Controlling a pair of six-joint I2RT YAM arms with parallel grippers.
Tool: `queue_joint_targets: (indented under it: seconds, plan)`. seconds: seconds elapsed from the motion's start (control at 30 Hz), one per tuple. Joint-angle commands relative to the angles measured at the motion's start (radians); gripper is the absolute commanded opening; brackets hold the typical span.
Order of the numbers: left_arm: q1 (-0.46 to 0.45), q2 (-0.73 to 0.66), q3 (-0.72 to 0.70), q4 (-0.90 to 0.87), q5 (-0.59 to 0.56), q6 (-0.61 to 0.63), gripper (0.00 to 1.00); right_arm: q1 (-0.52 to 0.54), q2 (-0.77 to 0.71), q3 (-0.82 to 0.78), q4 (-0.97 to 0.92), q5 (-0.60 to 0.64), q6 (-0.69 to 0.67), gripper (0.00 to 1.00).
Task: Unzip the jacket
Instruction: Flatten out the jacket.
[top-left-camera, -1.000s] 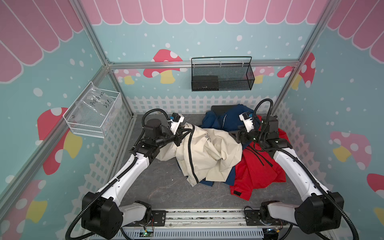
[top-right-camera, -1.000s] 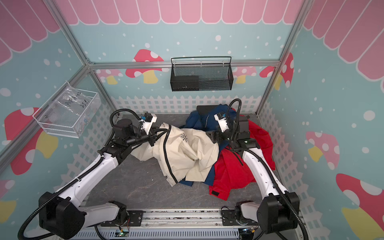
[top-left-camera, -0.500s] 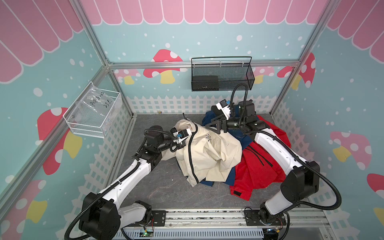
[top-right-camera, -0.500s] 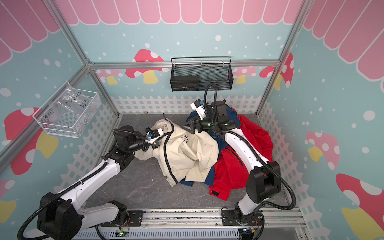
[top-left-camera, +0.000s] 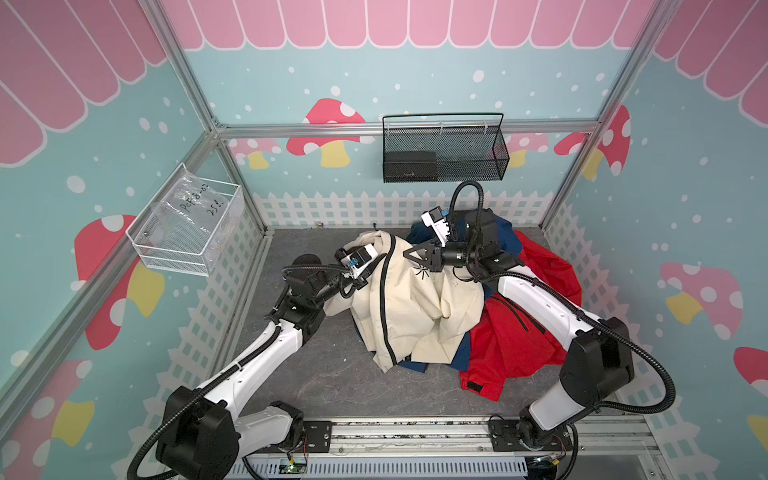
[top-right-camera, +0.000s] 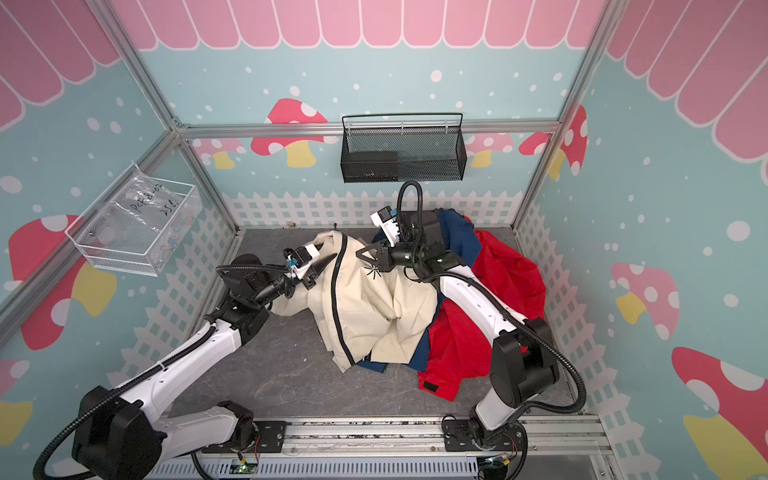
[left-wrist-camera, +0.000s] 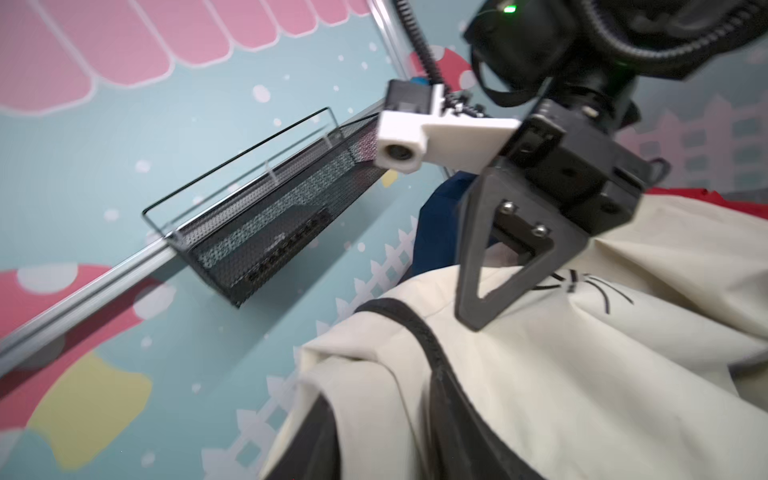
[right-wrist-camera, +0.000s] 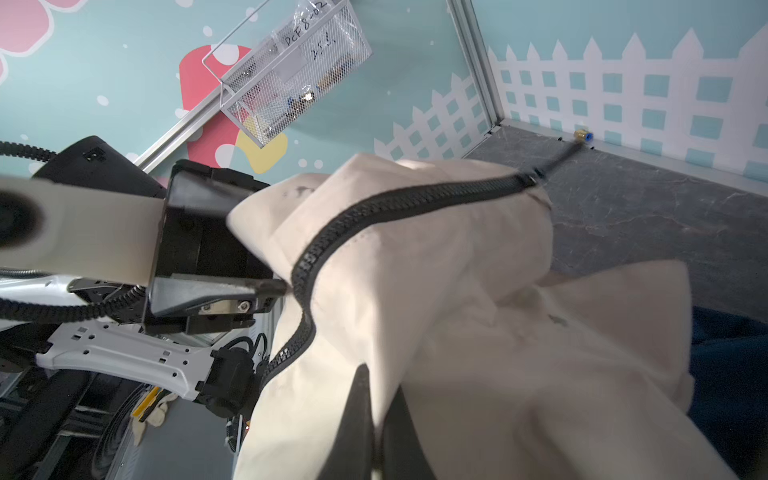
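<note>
The cream jacket (top-left-camera: 415, 299) (top-right-camera: 365, 307) lies crumpled mid-floor, and the stretch of its black zipper (top-left-camera: 384, 291) (right-wrist-camera: 374, 212) in view is closed. The slider (right-wrist-camera: 536, 176) sits at the collar end. My right gripper (top-left-camera: 409, 254) (right-wrist-camera: 376, 415) is shut, pinching cream fabric just right of the zipper near the collar. My left gripper (top-right-camera: 322, 266) (left-wrist-camera: 386, 432) is on the other side of the zipper. Its fingers (left-wrist-camera: 316, 440) stand apart with a fold of the jacket lying between them.
A red jacket (top-left-camera: 523, 324) and a navy garment (top-left-camera: 498, 232) lie under and behind the cream one, beneath my right arm. A black mesh basket (top-left-camera: 442, 153) hangs on the back wall and a white wire basket on the left wall. A small brass fitting (right-wrist-camera: 582, 135) lies by the back fence.
My right arm swung left from over the red jacket to the cream jacket's collar and closed on its fabric. My left gripper rose slightly and its jaws parted.
</note>
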Motion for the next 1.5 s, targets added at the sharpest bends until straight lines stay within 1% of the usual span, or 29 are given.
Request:
queue_joint_targets:
  seconds: [0.0,0.03,0.13,0.2,0.33,0.43,0.5,0.6,0.73,0.87,1.03,1.2,1.27,1.3,1.33,1.4,1.47]
  plan:
    - [0.053,-0.098,0.064,-0.182,-0.197,-0.397,0.70,0.005,-0.098,-0.027,0.110,0.091,-0.209,0.00]
    - [0.081,-0.109,0.089,-0.261,-0.187,-0.499,0.72,0.004,-0.118,-0.040,0.113,0.110,-0.276,0.00]
    - [0.154,-0.088,0.208,-0.537,-0.151,-0.754,0.73,0.006,-0.172,-0.090,0.131,0.134,-0.440,0.00]
    - [0.194,-0.051,0.281,-0.689,-0.080,-0.870,0.73,0.008,-0.200,-0.128,0.139,0.149,-0.534,0.00]
    - [0.236,0.041,0.359,-0.825,0.095,-1.055,0.75,0.014,-0.260,-0.230,0.185,0.151,-0.706,0.00]
    - [0.245,0.112,0.401,-0.857,0.193,-1.149,0.77,0.029,-0.294,-0.289,0.201,0.151,-0.808,0.00]
    - [0.244,0.151,0.416,-0.852,0.240,-1.197,0.77,0.046,-0.315,-0.330,0.214,0.157,-0.877,0.00]
    - [0.239,0.206,0.436,-0.852,0.296,-1.214,0.79,0.078,-0.348,-0.392,0.241,0.176,-0.963,0.00]
    - [0.226,0.277,0.458,-0.806,0.365,-1.246,0.81,0.107,-0.357,-0.425,0.240,0.189,-1.026,0.00]
    - [0.177,0.349,0.496,-0.799,0.386,-1.269,0.84,0.146,-0.361,-0.445,0.233,0.219,-1.087,0.00]
    - [0.119,0.429,0.535,-0.796,0.402,-1.297,0.89,0.201,-0.364,-0.463,0.215,0.304,-1.202,0.00]
    - [0.065,0.486,0.567,-0.788,0.448,-1.336,0.90,0.243,-0.364,-0.484,0.218,0.409,-1.295,0.00]
    - [0.059,0.494,0.556,-0.782,0.438,-1.361,0.88,0.244,-0.367,-0.493,0.240,0.429,-1.300,0.00]
    - [0.056,0.498,0.551,-0.760,0.445,-1.375,0.85,0.245,-0.369,-0.498,0.250,0.435,-1.304,0.00]
    - [0.052,0.502,0.553,-0.743,0.454,-1.389,0.79,0.245,-0.371,-0.503,0.260,0.440,-1.303,0.00]
    - [0.040,0.502,0.564,-0.651,0.473,-1.438,0.63,0.245,-0.375,-0.515,0.280,0.453,-1.295,0.00]
    - [0.030,0.499,0.593,-0.560,0.467,-1.479,0.49,0.244,-0.373,-0.529,0.308,0.478,-1.269,0.00]
